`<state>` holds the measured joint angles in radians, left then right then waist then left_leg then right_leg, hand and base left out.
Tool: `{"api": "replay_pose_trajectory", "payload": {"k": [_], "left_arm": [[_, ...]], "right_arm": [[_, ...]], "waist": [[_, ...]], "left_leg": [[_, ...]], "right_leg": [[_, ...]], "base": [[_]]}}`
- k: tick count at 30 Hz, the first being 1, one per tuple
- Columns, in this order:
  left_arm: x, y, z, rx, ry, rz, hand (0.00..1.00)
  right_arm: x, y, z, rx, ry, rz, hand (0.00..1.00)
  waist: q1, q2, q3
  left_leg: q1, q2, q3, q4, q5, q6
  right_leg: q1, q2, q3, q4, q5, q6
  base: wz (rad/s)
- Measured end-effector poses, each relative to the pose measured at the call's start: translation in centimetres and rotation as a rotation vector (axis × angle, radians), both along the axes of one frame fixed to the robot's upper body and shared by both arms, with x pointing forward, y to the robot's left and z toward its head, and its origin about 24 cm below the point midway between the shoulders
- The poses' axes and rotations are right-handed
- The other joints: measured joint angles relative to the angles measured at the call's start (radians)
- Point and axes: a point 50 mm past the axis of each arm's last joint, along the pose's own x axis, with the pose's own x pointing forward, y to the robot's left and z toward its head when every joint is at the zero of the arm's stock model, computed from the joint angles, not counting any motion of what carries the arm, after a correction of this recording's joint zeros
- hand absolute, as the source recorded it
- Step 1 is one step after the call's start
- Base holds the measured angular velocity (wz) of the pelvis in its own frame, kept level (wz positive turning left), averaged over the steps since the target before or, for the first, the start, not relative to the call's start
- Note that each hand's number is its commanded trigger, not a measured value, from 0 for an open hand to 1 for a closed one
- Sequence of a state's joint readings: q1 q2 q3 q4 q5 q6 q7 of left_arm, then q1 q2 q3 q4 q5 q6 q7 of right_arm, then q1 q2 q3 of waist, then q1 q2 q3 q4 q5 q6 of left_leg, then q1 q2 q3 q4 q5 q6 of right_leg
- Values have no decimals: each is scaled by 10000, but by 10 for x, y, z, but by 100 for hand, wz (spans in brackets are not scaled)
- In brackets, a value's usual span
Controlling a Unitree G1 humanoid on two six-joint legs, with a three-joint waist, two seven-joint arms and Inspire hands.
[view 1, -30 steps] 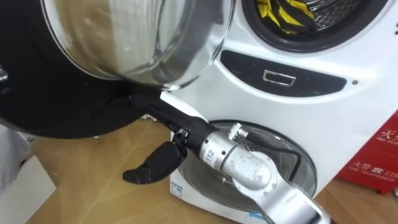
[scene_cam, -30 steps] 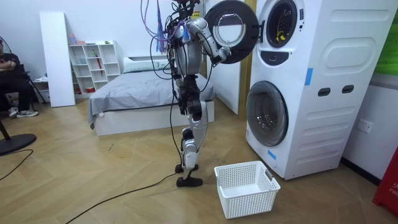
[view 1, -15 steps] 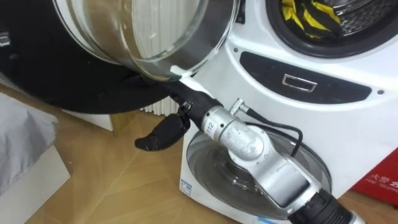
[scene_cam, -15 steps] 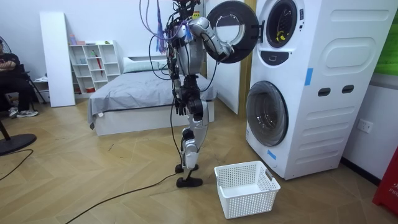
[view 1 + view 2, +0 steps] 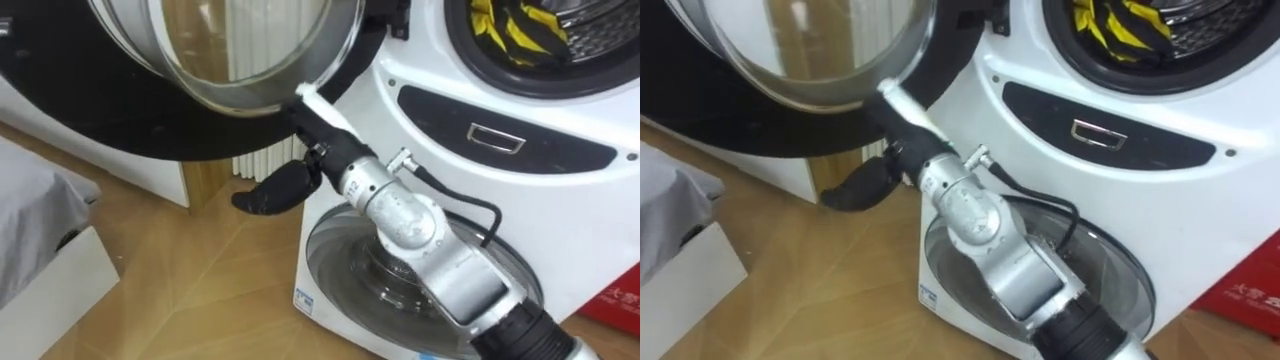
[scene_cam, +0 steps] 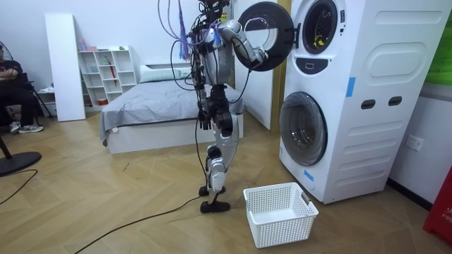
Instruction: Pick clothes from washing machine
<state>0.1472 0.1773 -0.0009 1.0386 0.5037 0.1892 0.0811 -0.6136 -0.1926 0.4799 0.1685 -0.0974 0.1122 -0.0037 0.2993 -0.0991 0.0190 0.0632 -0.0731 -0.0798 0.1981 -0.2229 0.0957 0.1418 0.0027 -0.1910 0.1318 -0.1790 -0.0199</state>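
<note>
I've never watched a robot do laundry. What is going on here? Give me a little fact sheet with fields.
Robot: stands before the stacked washing machines, right arm raised
Hand: right robot hand at the lower rim of the upper door
Doors: upper door swung wide open; lower door shut
Laundry: yellow and black clothes lying in the upper drum
Basket: white basket on the floor by the lower machine

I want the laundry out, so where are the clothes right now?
The yellow-and-black clothes lie in the drum of the upper washing machine, at the top right of the eye views, just right of its open door.
</note>
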Motion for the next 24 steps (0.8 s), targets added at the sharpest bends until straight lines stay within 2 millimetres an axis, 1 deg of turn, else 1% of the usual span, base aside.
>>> {"api": "replay_pose_trajectory", "payload": {"k": [1, 2, 3, 4, 5, 6, 7, 8, 9, 10, 11, 13, 14, 16, 18, 20, 21, 22, 23, 24], "left_arm": [[0, 1, 0, 2, -22, 111, 0], [-1, 2, 0, 6, -34, 186, 0], [-3, 3, 1, 30, -47, 368, 0], [-7, 6, 1, 95, -50, 557, 0], [-9, 7, 1, 112, -24, 646, 0], [-14, 8, 1, 137, 49, 848, 0], [-19, 10, 1, 171, 143, 940, 0], [-21, 10, 1, 189, 194, 971, 0], [-24, 11, 1, 211, 284, 1014, 0], [-25, 12, 1, 208, 279, 1129, 0], [-26, 12, 1, 198, 288, 1188, 0], [-24, 13, 2, 176, 191, 1274, 0], [-23, 13, 2, 169, 157, 1261, 0], [-21, 15, 3, 208, -62, 1198, 0], [-20, 15, 4, 298, -173, 1174, 0], [-20, 17, 5, 435, -217, 1138, 0], [-20, 19, 6, 483, -217, 1129, 0], [-19, 20, 6, 508, -239, 1111, 0], [-19, 19, 6, 507, -249, 1101, 0], [-14, 20, 7, 492, -379, 1042, 0]], "right_arm": [[-2, -15, -7, -31, 78, -412, 0], [-2, -23, -11, -31, 155, -677, 0], [-5, -42, -18, 2, 312, -1322, 0], [-9, -61, -25, 37, 406, -1940, 0], [-12, -70, -28, 15, 427, -2268, 0], [-14, -87, -31, -217, 415, -2869, 0], [-15, -103, -32, -471, 371, -3392, 0], [-15, -109, -30, -492, 334, -3617, 0], [-14, -120, -26, -483, 184, -4003, 0], [-13, -130, -21, -468, 0, -4388, 0], [-13, -135, -19, -422, -95, -4568, 0], [-13, -148, -10, -187, -468, -5122, 0], [-13, -151, -8, -149, -542, -5238, 0], [-16, -160, 4, -170, -1065, -5556, 0], [-17, -165, 13, -123, -1435, -5737, 0], [-18, -169, 18, -175, -1679, -5896, 0], [-19, -170, 22, -175, -1872, -5958, 0], [-19, -169, 27, -77, -2101, -5984, 0], [-18, -168, 29, -30, -2188, -5975, 0], [-18, -167, 32, 64, -2358, -5953, 0]], "waist": [[-144, -9, -6], [-208, -22, -15], [-325, -30, -22], [-517, -43, -40], [-598, -32, -42], [-761, -17, -53], [-968, 12, -71], [-1084, 33, -82], [-1393, 88, -101], [-1572, 146, -141], [-1631, 168, -156], [-1921, 244, -232], [-1986, 257, -255], [-2197, 272, -275], [-2207, 273, -272], [-2215, 231, -281], [-2234, 141, -303], [-2246, 70, -275], [-2245, 58, -271], [-2298, 121, -188]], "left_leg": [[-11, -12, 6, 11, 0, 0], [-8, -18, 30, 13, 0, 0], [7, -27, 128, 34, 1, 1], [10, -36, 250, 44, 1, 1], [12, -38, 283, 42, 1, 1], [30, -48, 387, 38, 1, 2], [36, -51, 457, 40, 1, 2], [38, -54, 467, 38, 1, 2], [109, -58, 481, 2, 1, 3], [246, -45, 496, -42, 2, 4], [314, -35, 516, -56, 2, 4], [566, 8, 544, -114, 2, 4], [616, 23, 553, -118, 2, 4], [750, 104, 635, -197, 2, 4], [909, 161, 621, -266, 2, 3], [1050, 238, 616, -345, 2, 3], [1062, 269, 626, -348, 2, 2], [1106, 313, 607, -349, 3, 1], [1177, 344, 552, -348, 4, 0], [1277, 486, 30, -383, 15, -12]], "right_leg": [[4, -12, 59, 8, 0, 0], [4, -23, 80, 14, 0, 0], [6, -37, 178, 17, 0, 0], [8, -50, 290, 24, 0, 0], [-1, -54, 328, 27, 0, 0], [-22, -66, 489, 21, 0, 1], [-54, -76, 537, 19, -1, 2], [-57, -79, 530, 18, 0, 2], [-34, -84, 554, 37, 0, 2], [24, -71, 591, 55, -1, 2], [52, -63, 614, 76, 0, 2], [210, -30, 631, 120, -1, 2], [223, -22, 609, 149, -1, 2], [176, 32, 516, 350, -14, 24], [132, 69, 506, 573, -57, 92], [154, 130, 524, 781, -66, 103], [147, 156, 522, 834, -66, 103], [113, 186, 510, 967, -66, 103], [22, 208, 494, 1139, -80, 82], [-490, 442, 553, 1743, -408, 28]], "base": [[15], [4], [-7], [-13], [-25], [-41], [-41], [-31], [-23], [-25], [-32], [-24], [-16], [-19], [-25], [-19], [-7], [-5], [-12], [-32]]}}
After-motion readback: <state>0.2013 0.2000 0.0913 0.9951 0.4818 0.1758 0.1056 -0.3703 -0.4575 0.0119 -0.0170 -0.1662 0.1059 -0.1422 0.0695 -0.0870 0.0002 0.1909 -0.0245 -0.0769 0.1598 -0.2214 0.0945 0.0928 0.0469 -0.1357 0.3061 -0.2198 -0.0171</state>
